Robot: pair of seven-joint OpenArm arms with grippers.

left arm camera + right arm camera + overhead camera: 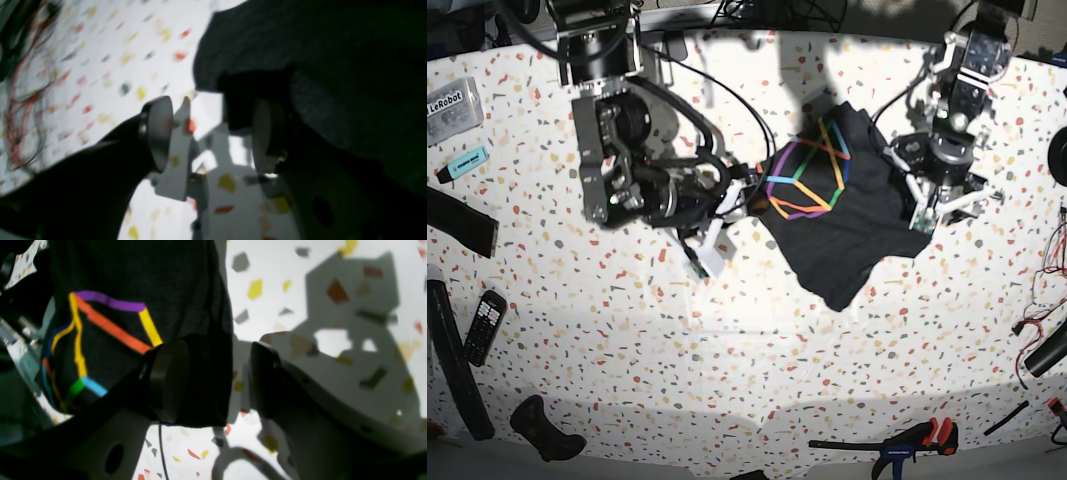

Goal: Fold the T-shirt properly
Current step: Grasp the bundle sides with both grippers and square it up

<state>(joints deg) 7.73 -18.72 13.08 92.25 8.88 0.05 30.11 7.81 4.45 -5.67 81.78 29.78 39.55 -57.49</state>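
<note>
Here the T-shirt [852,205] hangs crumpled between the two arms over the upper middle of the speckled tabletop [757,350], its rainbow cube print [807,170] turned toward nine o'clock and its lowest corner drooping toward six o'clock.

In the right wrist view, the right gripper [217,380] has its fingers [168,380] parted at a middling width; the shirt's edge [200,340] hangs down into the gap against the nine-o'clock finger, while the three-o'clock finger stands apart from the cloth. Whether the fabric is truly pinched cannot be told.

In the left wrist view, the left gripper [213,133] holds its fingers [160,133] part open, with bare tabletop showing between them; dark cloth [300,50] bunches above and around the three-o'clock finger.

In the base view, a remote control [484,325] lies at eight o'clock, a grey box [452,108] and a teal marker [465,163] at ten o'clock, and a clamp with red handles [907,445] at five o'clock.
</note>
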